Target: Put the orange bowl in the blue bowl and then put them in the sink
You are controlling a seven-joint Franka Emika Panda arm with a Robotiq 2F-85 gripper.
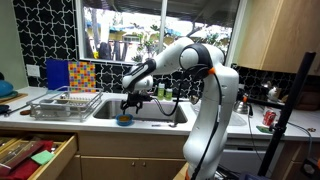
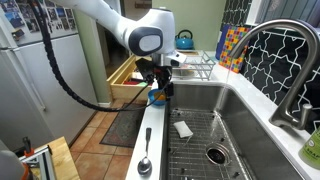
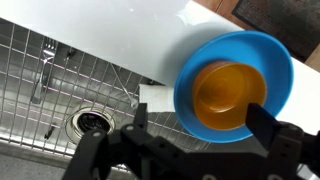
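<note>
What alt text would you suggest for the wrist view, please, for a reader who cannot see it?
Seen from above, the orange bowl sits nested inside the blue bowl on the white counter edge beside the sink. The open gripper hangs above them.

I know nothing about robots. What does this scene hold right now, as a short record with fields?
Bowls: orange bowl nested inside blue bowl
Location: on the white counter beside the sink, not yet in it
Gripper: gripper open, poised over the bowls
In the sink: wire grid, drain, small white piece
</note>
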